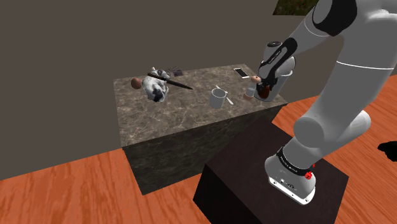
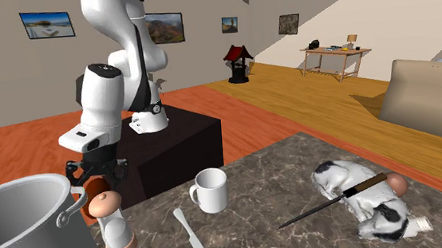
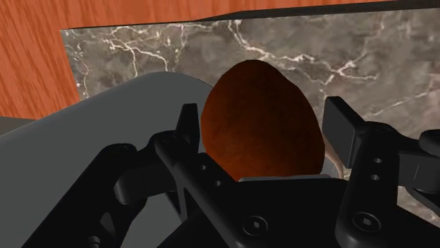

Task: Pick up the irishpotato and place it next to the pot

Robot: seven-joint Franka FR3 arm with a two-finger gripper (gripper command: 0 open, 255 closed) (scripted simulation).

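The table (image 1: 172,121) is dark grey-brown marble laced with thin white veins. On it the mug (image 2: 212,189) is plain white. Beside the mug, towards the second exterior view's right, a soft toy (image 2: 360,193) is white with black patches. On the mug's other side the pot (image 2: 18,221) is smooth grey. The potato (image 3: 261,116) is deep reddish-brown, shading darker at its edges, against the all-black end effector (image 2: 97,184). The floor (image 1: 63,191) is orange-red with wood grain. The stand (image 1: 248,165) is very dark brown, almost black.

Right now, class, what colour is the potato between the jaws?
Reddish-brown potato; the wrist view shows it best.
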